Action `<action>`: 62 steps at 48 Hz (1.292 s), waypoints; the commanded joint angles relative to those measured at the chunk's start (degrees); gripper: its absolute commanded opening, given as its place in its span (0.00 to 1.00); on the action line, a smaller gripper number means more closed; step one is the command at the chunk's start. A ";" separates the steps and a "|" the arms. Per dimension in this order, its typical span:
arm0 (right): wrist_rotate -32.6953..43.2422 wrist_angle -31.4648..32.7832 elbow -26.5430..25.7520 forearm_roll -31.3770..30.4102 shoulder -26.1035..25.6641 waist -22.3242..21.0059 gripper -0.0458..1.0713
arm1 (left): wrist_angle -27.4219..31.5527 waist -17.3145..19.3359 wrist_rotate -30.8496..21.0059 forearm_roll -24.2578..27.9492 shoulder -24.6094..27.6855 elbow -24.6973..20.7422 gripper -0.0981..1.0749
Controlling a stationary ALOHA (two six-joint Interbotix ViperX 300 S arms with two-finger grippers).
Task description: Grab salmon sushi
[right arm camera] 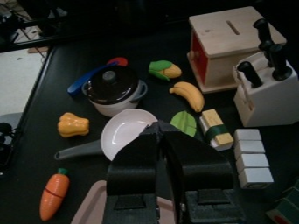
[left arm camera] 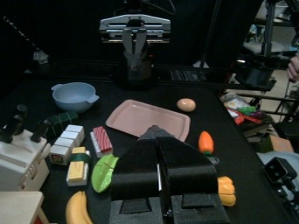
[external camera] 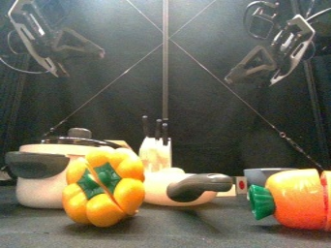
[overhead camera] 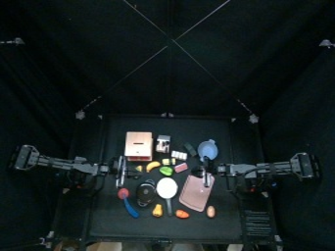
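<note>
The salmon sushi [left arm camera: 100, 140], a small block striped red and white, lies on the black table beside a row of white blocks [left arm camera: 65, 145] in the left wrist view. My left gripper [left arm camera: 158, 133] hovers above the table a little short of it, jaws shut and empty. My right gripper [right arm camera: 163, 131] hangs over a pink tray on the other side of the table, its jaws together with nothing between them. From above, both grippers, left [overhead camera: 120, 170] and right [overhead camera: 210, 173], flank the cluster of toy food. I cannot pick out the sushi in the front view.
Around the sushi lie a green leaf [left arm camera: 105, 171], a banana [left arm camera: 76, 210], a pink tray [left arm camera: 146, 118], a carrot [left arm camera: 205, 142] and a blue bowl [left arm camera: 73, 94]. A knife block [right arm camera: 268, 83], wooden box [right arm camera: 228, 44], pot [right arm camera: 114, 90] and yellow pepper [external camera: 104, 186] crowd the table.
</note>
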 commanded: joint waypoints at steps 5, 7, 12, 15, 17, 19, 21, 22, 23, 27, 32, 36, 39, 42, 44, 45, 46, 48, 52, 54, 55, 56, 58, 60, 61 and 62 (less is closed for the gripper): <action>-0.09 0.00 -1.41 -0.18 -0.26 -1.49 0.05 | -0.62 -0.09 0.00 -0.70 0.09 -1.23 0.05; 0.00 0.09 -1.49 -0.26 -0.26 -1.67 0.05 | -0.53 -0.09 0.00 -0.88 0.09 -1.14 0.05; 0.00 0.44 -1.41 -0.26 -0.26 -1.67 0.05 | -0.53 -0.09 0.09 -1.05 0.09 -0.97 0.05; 0.00 0.44 -1.49 -0.09 -0.26 -1.67 0.05 | -0.53 -0.09 0.18 -1.05 0.00 -0.88 0.05; 0.00 0.53 -1.49 0.09 -0.35 -1.67 0.05 | -0.53 0.00 0.26 -0.97 0.00 -0.88 0.05; 0.00 0.44 -1.49 0.09 -0.26 -1.67 0.05 | -0.62 -0.09 0.26 -0.97 0.00 -0.88 0.05; 0.09 0.44 -1.58 0.18 -0.26 -1.67 0.05 | -0.53 -0.09 0.26 -1.05 0.09 -0.88 0.05; 0.09 0.53 -1.58 0.26 -0.26 -1.67 0.05 | -0.62 -0.09 0.26 -0.97 0.00 -0.88 0.05; 0.09 0.53 -1.67 0.35 -0.35 -1.67 0.05 | -0.62 -0.09 0.26 -1.05 0.00 -0.88 0.05; 0.09 1.14 -1.85 0.70 -0.35 -1.67 0.05 | -0.53 -0.09 0.26 -0.97 0.00 -0.88 0.05; 0.00 1.93 -1.93 0.70 -0.35 -1.67 0.05 | -0.53 -0.09 0.18 -1.05 0.00 -0.88 0.05; 0.00 1.93 -2.02 0.62 -0.26 -1.76 0.05 | -0.62 -0.09 0.18 -1.05 0.00 -0.97 0.05; 0.00 2.02 -2.20 0.44 -0.35 -1.93 0.05 | -0.62 -0.09 0.18 -1.05 0.09 -0.88 0.05; 0.00 2.11 -2.29 0.44 -0.35 -2.29 0.05 | -0.62 -0.09 0.18 -1.05 0.09 -0.88 0.05; 0.00 2.02 -2.29 0.44 -0.26 -2.46 0.05 | -0.62 -0.09 0.18 -0.97 0.00 -0.88 0.05; 0.00 2.02 -2.29 0.44 -0.26 -2.55 0.05 | -0.62 -0.09 0.26 -1.05 0.00 -0.88 0.05; 0.00 2.02 -2.29 0.44 -0.26 -2.64 0.05 | -0.62 -0.09 0.26 -1.05 0.00 -0.88 0.05; 0.00 2.02 -2.11 0.35 -0.26 -2.81 0.05 | -0.62 -0.09 0.26 -1.05 0.00 -0.97 0.05; 0.00 2.11 -2.20 0.35 -0.18 -3.34 0.05 | -0.62 -0.09 0.26 -0.97 0.09 -0.97 0.05; 0.00 2.11 -2.29 0.35 -0.09 -3.52 0.05 | -0.62 -0.09 0.26 -0.97 0.00 -0.88 0.05; 0.00 2.02 -2.29 0.35 0.00 -3.69 0.05 | -0.62 -0.09 0.26 -0.97 0.00 -0.88 0.05; 0.00 2.02 -2.37 0.35 0.09 -3.78 0.05 | -0.62 -0.09 0.26 -0.97 0.00 -0.88 0.05; 0.00 2.02 -2.37 0.18 0.35 -3.87 0.05 | -0.62 -0.09 0.26 -0.97 0.00 -0.88 0.05; 0.00 2.02 -2.37 0.00 0.70 -4.04 0.05 | -0.62 -0.09 0.35 -0.88 0.09 -0.88 0.05; 0.00 2.02 -2.37 0.00 0.97 -4.13 0.05 | -0.62 -0.09 0.44 -0.88 0.09 -0.88 0.05; 0.00 2.11 -2.37 -0.09 1.23 -4.31 0.05 | -0.62 -0.09 0.44 -0.88 0.00 -0.88 0.05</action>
